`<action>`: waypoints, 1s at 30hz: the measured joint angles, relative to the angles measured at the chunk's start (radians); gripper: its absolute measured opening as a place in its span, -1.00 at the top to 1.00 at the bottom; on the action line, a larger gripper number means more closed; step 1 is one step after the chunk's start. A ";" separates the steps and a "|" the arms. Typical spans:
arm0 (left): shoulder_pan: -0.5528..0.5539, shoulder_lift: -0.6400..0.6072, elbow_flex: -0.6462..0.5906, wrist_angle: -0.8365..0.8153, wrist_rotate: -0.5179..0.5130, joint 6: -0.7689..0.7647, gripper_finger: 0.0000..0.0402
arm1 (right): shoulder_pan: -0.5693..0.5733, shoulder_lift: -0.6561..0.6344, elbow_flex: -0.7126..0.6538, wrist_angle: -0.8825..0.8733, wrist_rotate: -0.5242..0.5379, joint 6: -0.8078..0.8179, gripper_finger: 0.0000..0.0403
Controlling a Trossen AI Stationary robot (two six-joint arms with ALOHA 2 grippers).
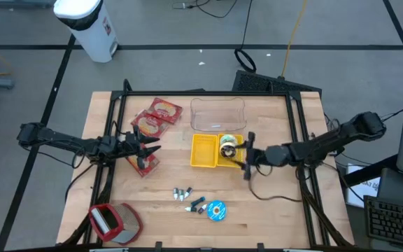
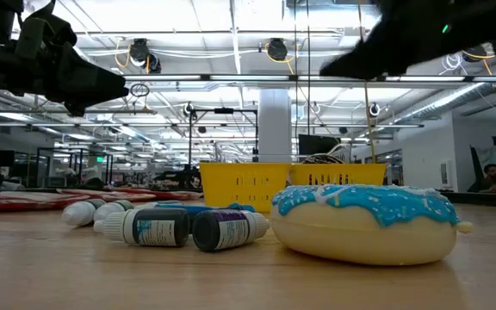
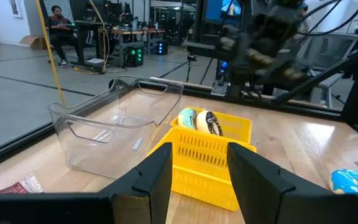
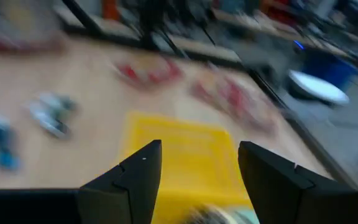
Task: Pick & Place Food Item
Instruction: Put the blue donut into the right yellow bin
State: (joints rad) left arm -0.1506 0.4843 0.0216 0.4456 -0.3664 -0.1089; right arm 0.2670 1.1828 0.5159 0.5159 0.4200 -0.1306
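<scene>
A yellow two-compartment basket [image 1: 203, 152] stands mid-table, with two frosted donuts [image 1: 228, 145] in its right compartment, also seen in the left wrist view [image 3: 199, 122]. A blue-frosted donut [image 1: 216, 210] lies on the table near the front edge [image 2: 368, 222]. My right gripper [image 1: 246, 156] hovers open just right of the basket and above it, with nothing between its fingers [image 4: 197, 168]. My left gripper [image 1: 152, 145] stands open and level to the left of the basket, facing it [image 3: 199, 171], also with nothing in it.
A clear plastic tub [image 1: 217, 115] stands behind the basket. Red packets [image 1: 156, 116] lie at the far left, and another [image 1: 144, 164] lies under the left arm. Small bottles [image 1: 182, 194] and dark ones [image 1: 198, 204] lie near the blue-frosted donut. A red-and-grey thing [image 1: 114, 222] sits at the front left.
</scene>
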 joint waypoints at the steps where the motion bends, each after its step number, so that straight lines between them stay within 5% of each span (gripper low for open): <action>1: 0.000 0.000 0.000 0.000 0.000 0.000 0.24 | 0.028 0.000 0.000 0.038 -0.011 0.014 0.00; 7: 0.000 0.000 0.000 0.000 0.000 0.000 0.24 | 0.245 0.058 0.109 0.036 0.053 0.064 -0.07; 12: 0.000 0.000 0.000 0.000 0.000 0.000 0.24 | 0.404 0.222 0.367 -0.224 0.230 0.122 -0.16; 20: 0.000 0.000 0.000 0.001 0.000 0.000 0.24 | 0.456 0.535 0.777 -0.698 0.257 0.476 -0.13; 23: 0.000 0.000 0.000 0.001 0.000 0.000 0.24 | 0.439 0.599 0.830 -0.809 0.226 0.632 -0.13; 30: 0.000 0.000 0.000 0.000 0.000 0.000 0.24 | 0.358 0.636 0.808 -0.895 -0.044 1.101 -0.13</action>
State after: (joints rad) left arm -0.1505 0.4839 0.0216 0.4458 -0.3664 -0.1089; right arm 0.6245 1.8187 1.3242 -0.3794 0.3765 0.9705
